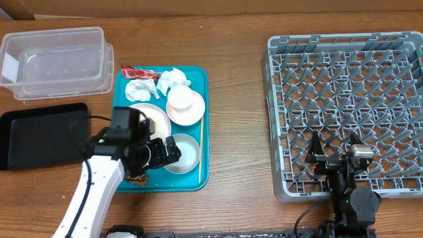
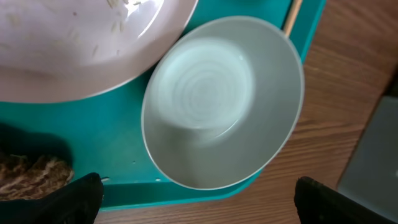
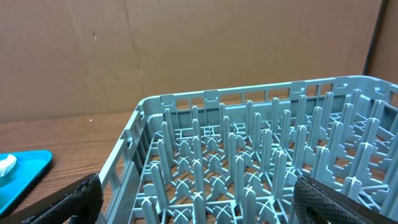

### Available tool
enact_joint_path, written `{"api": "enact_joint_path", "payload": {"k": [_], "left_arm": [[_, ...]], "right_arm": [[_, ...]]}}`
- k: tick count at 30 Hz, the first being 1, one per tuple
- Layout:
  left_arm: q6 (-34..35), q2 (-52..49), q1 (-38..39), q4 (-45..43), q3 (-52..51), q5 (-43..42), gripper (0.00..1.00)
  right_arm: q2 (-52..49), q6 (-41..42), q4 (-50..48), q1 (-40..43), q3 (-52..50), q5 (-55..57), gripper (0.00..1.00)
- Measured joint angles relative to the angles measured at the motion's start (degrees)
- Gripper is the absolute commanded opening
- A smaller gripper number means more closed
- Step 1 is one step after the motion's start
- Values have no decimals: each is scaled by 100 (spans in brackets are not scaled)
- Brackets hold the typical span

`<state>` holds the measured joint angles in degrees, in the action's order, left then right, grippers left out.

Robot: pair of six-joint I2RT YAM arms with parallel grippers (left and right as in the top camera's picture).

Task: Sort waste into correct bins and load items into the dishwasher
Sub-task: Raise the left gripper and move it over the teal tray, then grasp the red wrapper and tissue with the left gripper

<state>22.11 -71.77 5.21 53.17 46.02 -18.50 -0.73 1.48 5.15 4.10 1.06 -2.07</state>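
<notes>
Left wrist view: left gripper (image 2: 202,208) spread wide, empty, above the white bowl (image 2: 224,99) at a corner of the teal tray (image 2: 124,155); an off-centre pinch could skid it into the rice-strewn plate (image 2: 74,56).

Overhead looks straight down; left wrist sits close above the bowl (image 2: 217,106) (right wrist looks low across the rack (image 3: 249,132)).

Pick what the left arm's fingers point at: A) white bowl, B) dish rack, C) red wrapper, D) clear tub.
A: the left wrist view shows the white bowl on the teal tray, centred just beyond the open left fingers.
</notes>
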Motion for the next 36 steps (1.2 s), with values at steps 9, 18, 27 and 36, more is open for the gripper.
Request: {"api": "enact_joint_path", "payload": {"k": [9, 18, 27, 36], "left_arm": [[201, -354, 411, -90, 0, 942, 100], [317, -380, 420, -192, 72, 1128, 83], [664, -380, 420, -391, 1115, 1412, 74], [986, -470, 420, -1248, 1237, 1757, 40]], "right_arm": [[0, 0, 0, 0, 0, 0, 100], [0, 2, -2, 0, 0, -2, 100], [0, 0, 2, 0, 0, -2, 100], [0, 2, 0, 0, 0, -2, 100]]}}
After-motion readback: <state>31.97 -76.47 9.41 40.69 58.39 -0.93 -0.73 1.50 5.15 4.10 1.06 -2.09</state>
